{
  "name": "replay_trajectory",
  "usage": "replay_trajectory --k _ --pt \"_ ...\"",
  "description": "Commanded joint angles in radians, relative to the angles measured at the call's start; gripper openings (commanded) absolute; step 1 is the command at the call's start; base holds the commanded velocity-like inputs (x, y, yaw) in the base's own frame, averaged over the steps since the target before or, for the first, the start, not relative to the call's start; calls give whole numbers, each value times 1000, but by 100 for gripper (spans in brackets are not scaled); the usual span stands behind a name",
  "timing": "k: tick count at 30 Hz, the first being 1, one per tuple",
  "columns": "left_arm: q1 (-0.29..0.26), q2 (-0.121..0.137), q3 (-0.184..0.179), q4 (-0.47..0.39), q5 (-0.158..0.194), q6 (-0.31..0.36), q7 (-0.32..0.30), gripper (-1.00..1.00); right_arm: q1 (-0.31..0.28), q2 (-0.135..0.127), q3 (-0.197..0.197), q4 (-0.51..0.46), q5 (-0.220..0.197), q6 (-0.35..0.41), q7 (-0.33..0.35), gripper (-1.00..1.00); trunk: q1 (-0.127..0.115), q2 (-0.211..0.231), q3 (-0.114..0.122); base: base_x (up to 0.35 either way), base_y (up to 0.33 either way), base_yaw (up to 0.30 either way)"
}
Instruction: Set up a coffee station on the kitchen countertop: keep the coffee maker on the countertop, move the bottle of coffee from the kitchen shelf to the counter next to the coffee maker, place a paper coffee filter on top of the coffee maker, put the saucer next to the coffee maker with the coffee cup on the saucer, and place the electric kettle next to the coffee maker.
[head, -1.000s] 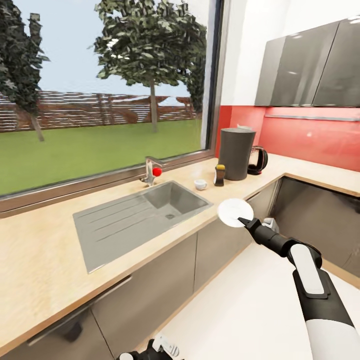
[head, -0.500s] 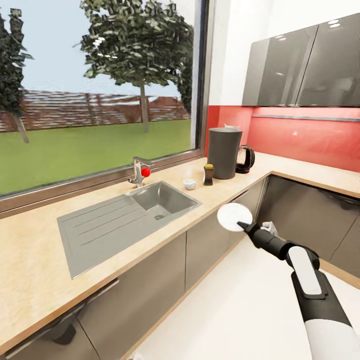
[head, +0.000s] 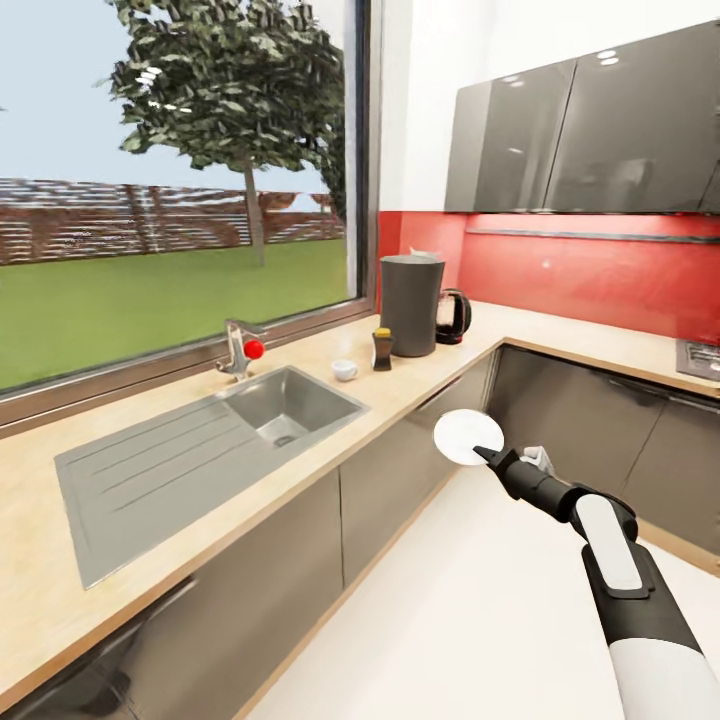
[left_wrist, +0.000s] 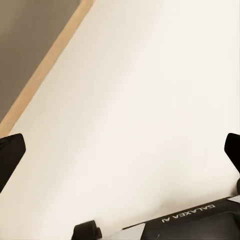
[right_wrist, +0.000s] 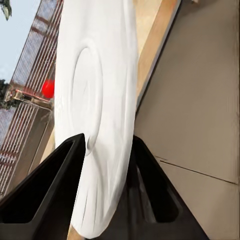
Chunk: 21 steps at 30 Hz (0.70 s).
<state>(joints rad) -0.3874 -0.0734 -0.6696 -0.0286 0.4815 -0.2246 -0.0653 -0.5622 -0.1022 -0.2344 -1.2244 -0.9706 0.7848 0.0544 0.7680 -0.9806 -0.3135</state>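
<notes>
saucer (head: 467, 437) white | coffee maker (head: 410, 304) grey | backsplash (head: 590, 280) red

Your view swings right along the counter: the sink (head: 210, 450), coffee maker (head: 411, 304), kettle (head: 453, 316), bottle (head: 382, 350) and cup (head: 344, 370) all slide left in the head picture, and more of the red wall and corner cabinets comes in. That is camera motion, not theirs. Your left arm drops out of the bottom edge
</notes>
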Motion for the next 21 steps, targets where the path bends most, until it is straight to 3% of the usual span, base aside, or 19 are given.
replay_trajectory --k 1,12,21 --pt "-1 0 -6 2 11 -4 -4 100 -1 1 -2 0 4 5 5 -100 0 -1 -1 219 -208 -59" --pt "-1 0 -7 3 11 -4 -4 100 -1 1 -1 3 4 5 5 -100 0 -1 -1 261 -225 -3" --pt "-1 0 -6 3 11 -4 -4 100 -1 1 -1 3 4 5 5 -100 0 -1 -1 275 -230 220"
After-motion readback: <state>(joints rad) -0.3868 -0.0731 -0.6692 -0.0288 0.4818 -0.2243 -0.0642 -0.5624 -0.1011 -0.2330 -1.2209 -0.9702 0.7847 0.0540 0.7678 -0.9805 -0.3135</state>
